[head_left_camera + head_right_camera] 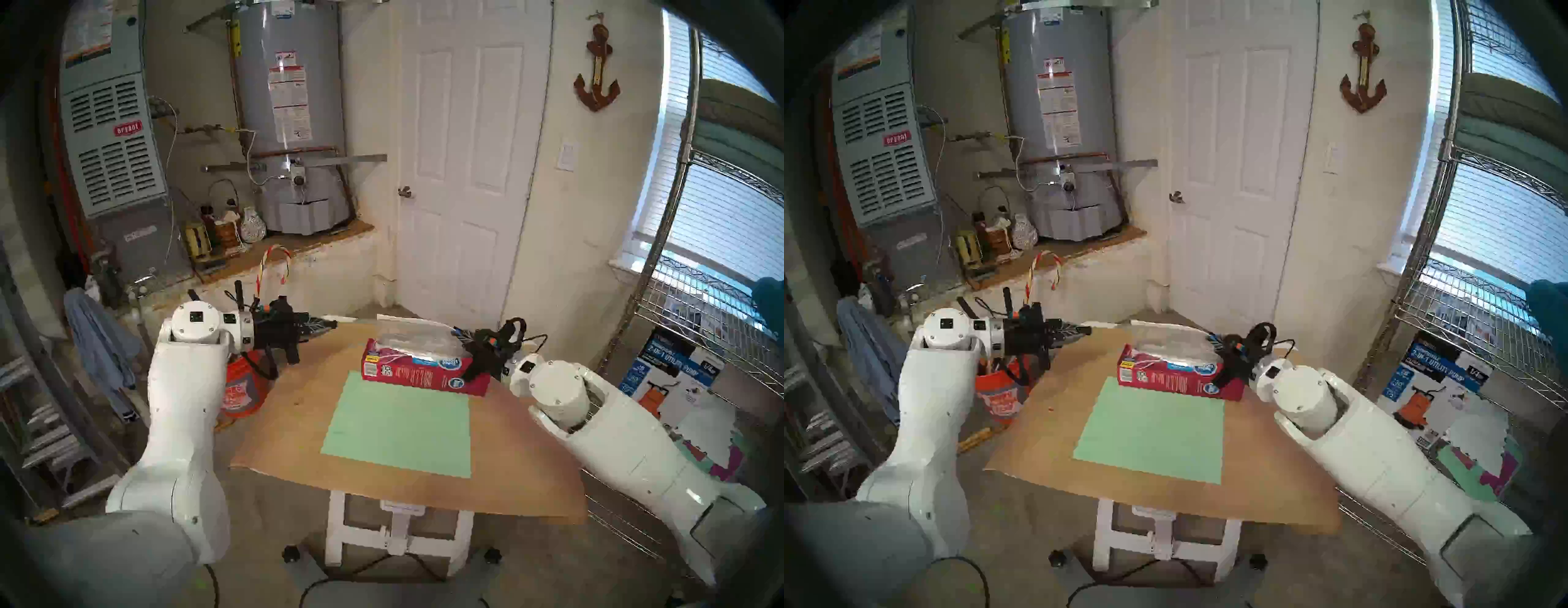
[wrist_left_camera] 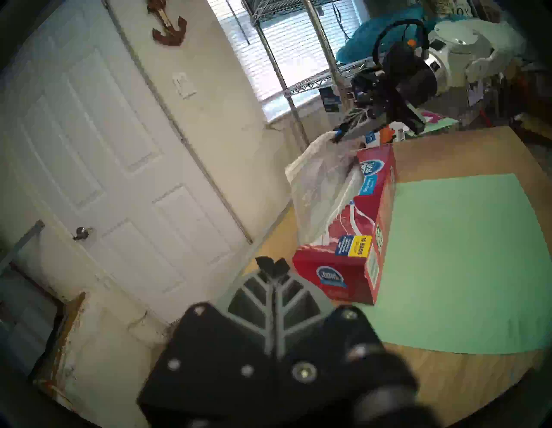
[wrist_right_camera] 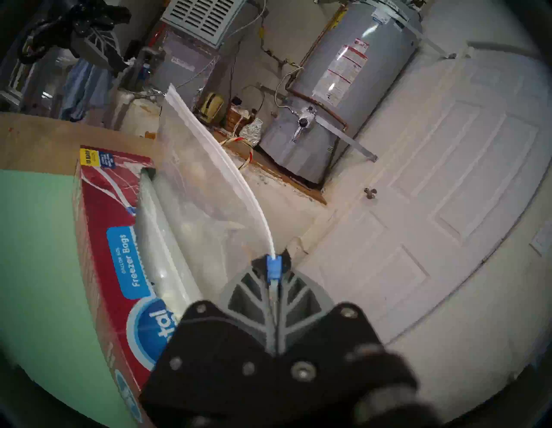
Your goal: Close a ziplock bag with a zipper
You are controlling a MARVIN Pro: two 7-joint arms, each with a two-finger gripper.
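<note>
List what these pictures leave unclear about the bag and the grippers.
- Bag mouth: sealed or open along the white strip, too fine in the right wrist view.
- Bag's lower part: hidden inside the box in the head views.
- Zipper: too small in the head views; the right gripper, shut on it, covers part.
- Left gripper: shut and empty, tips blurred.

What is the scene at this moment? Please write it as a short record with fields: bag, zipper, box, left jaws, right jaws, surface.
bag: the clear ziplock bag rises out of the box top, its white top strip lifted
zipper: the blue slider sits at the strip's end nearest the right gripper
box: the red cardboard box lies on the table beyond the green mat
left jaws: the left gripper is shut, empty, apart from the box
right jaws: the right gripper is shut on the slider and strip
surface: the brown table
</note>
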